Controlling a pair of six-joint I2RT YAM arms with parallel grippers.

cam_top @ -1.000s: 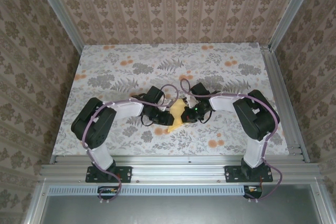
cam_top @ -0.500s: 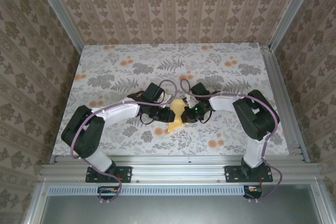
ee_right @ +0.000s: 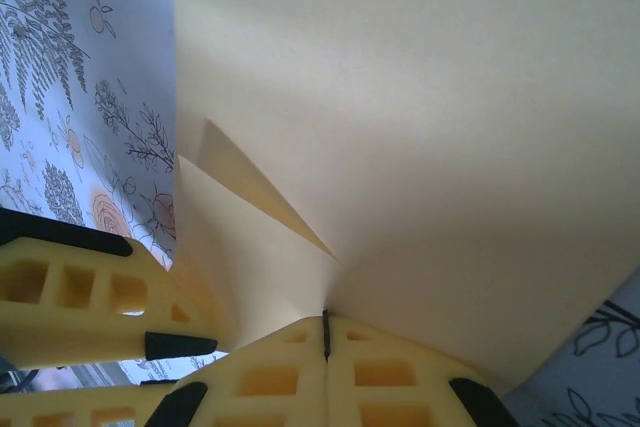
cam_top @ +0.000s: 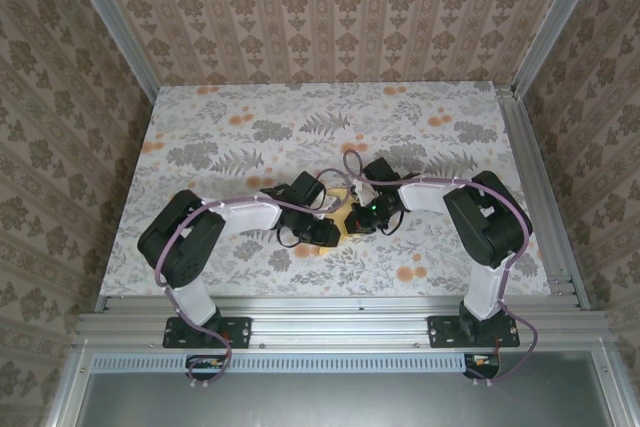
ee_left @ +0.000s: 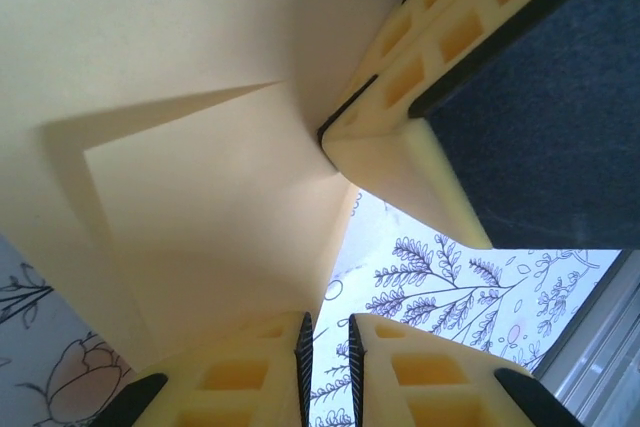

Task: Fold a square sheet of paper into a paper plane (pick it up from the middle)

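Paper sheet, pale yellow and creased into angled flaps, sits between the two claws over the flowered cloth, about midway along the table's near edge and a little in from it. At its left, the left gripper has its pads a narrow slit apart, with cloth showing through the gap. At its right, the right gripper is pressed together, pinching the sheet.

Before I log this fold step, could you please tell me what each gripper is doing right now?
Left gripper: open by a narrow gap, holding nothing.
Right gripper: shut on the partly folded yellow paper sheet.
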